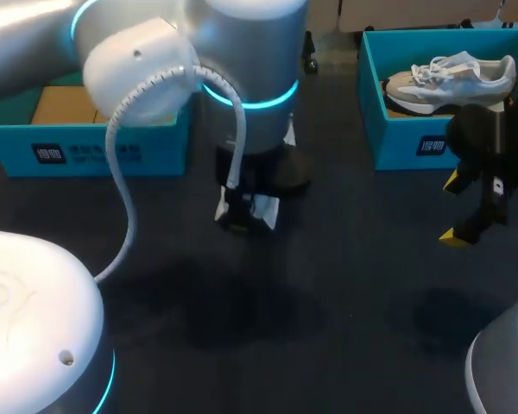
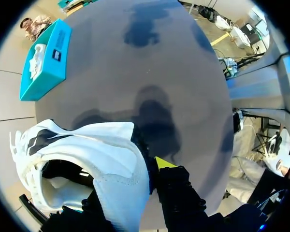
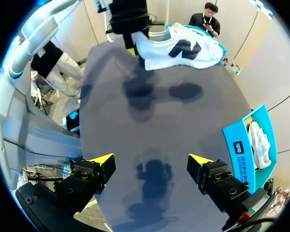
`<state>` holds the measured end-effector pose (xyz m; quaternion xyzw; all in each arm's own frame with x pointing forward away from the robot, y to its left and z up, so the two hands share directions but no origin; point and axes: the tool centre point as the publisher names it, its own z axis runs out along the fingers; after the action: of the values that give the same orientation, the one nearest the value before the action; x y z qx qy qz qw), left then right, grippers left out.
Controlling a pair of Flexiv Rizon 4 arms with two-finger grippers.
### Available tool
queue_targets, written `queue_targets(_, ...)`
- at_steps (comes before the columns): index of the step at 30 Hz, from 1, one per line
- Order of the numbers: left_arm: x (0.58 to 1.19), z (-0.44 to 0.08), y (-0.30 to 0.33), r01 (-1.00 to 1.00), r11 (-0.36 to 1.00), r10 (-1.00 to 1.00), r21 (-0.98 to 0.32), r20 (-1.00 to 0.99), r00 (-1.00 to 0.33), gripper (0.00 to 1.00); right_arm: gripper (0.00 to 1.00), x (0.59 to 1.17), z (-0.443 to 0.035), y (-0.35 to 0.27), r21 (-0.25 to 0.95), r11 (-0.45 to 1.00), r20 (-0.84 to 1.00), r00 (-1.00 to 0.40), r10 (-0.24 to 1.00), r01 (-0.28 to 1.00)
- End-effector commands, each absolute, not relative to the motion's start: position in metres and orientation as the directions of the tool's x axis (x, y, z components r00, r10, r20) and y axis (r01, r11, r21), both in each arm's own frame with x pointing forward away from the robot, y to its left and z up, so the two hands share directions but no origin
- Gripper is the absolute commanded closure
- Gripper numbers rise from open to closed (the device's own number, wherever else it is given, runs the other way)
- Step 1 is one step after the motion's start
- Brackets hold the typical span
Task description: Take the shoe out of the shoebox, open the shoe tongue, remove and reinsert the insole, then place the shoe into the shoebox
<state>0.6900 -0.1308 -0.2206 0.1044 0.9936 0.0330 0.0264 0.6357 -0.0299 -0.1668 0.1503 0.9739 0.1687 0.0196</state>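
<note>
Nearest on the dark table (image 1: 328, 310), the right gripper (image 1: 454, 209) hangs released, its yellow tips spread wide with only bare table between them. Toward the middle, the left gripper (image 1: 237, 211) is clenched on the white shoe (image 1: 263, 210), which it holds lifted clear of the table. The right wrist view shows a dark logo on the shoe's side and its shadow on the table below. In the left wrist view one yellow tip presses the shoe's outer wall and the shoe's open mouth is beside the fingers.

From above, the left arm's bulk and its white ribbed hose (image 1: 125, 198) cover most of that grasp.

Farther back on the right stands a teal shoebox (image 1: 397, 147) with a grey-and-white sneaker (image 1: 453, 78) inside. On the left is a second teal box (image 1: 155, 147) holding brown cardboard (image 1: 65, 105). Each box front carries a dark label (image 1: 86, 153) with pale print too small to read.
</note>
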Motion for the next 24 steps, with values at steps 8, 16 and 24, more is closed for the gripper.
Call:
queue_targets(8, 0.740, -0.210, -0.069, 0.211, 0.977, 0.213, 0.044, -0.047, -0.976, 1.00, 0.00, 0.638, -0.168, -0.028, 0.330, 0.899, 0.016, -0.954, 0.300, 0.288)
queue_targets(16, 0.783, -0.205, -0.024, 0.237, 0.970, 0.239, 0.047, -0.050, -0.970, 1.00, 0.00, 0.638, -0.168, -0.028, 0.330, 0.899, 0.016, -0.954, 0.300, 0.288)
queue_targets(24, 0.820, -0.208, 0.016, 0.275, 0.960, 0.277, 0.045, -0.046, -0.960, 1.00, 0.00, 0.638, -0.168, -0.028, 0.330, 0.899, 0.016, -0.954, 0.300, 0.288)
